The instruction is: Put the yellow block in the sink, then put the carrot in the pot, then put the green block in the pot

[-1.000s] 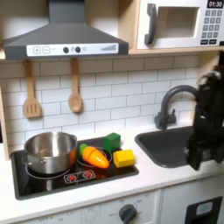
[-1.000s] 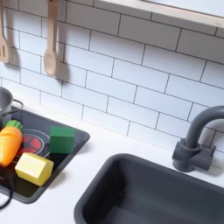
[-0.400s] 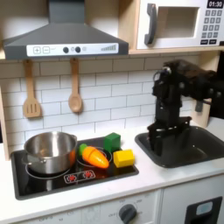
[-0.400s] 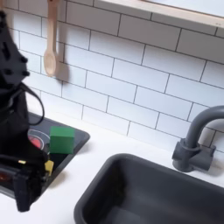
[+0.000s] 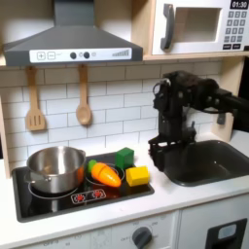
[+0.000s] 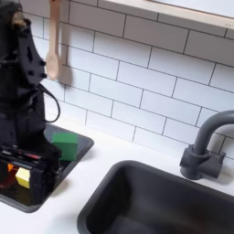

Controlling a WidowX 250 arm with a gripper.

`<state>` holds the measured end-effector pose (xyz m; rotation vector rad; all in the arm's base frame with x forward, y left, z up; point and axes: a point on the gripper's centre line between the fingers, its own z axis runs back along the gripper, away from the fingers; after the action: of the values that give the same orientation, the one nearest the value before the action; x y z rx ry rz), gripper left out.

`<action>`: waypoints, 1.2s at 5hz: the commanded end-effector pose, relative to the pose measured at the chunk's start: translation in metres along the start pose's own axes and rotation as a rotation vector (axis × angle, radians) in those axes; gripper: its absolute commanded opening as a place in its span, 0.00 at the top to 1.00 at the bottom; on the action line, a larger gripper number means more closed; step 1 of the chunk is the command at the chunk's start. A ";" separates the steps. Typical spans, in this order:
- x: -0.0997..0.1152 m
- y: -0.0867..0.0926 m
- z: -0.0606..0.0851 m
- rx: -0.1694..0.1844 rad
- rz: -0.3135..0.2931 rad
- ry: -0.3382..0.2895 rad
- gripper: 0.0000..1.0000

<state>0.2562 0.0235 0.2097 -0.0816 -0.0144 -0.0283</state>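
Hand (image 5: pixel 159 154) now further toward the first exterior view's left, off the sink (image 5: pixel 209 161), nearer the yellow block (image 5: pixel 137 176).

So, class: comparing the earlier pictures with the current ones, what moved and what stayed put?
The black robot arm swung toward the first exterior view's left, from over the dark grey sink to beside the small yellow cube; its gripper holds nothing. The cube, orange carrot, dark green cube and shiny silver pot stayed.

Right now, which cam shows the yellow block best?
The first exterior view: the yellow block sits in full sight on the stovetop, beside the carrot, clear of the gripper. In the second exterior view the arm stands in front of it, leaving a yellow sliver.
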 end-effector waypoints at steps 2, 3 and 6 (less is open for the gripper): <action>0.026 0.034 -0.026 0.068 0.051 0.032 0.00; 0.027 0.037 -0.034 0.084 0.044 0.048 0.00; 0.043 0.036 -0.050 0.096 0.051 0.057 0.00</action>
<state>0.2991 0.0546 0.1569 0.0187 0.0479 0.0238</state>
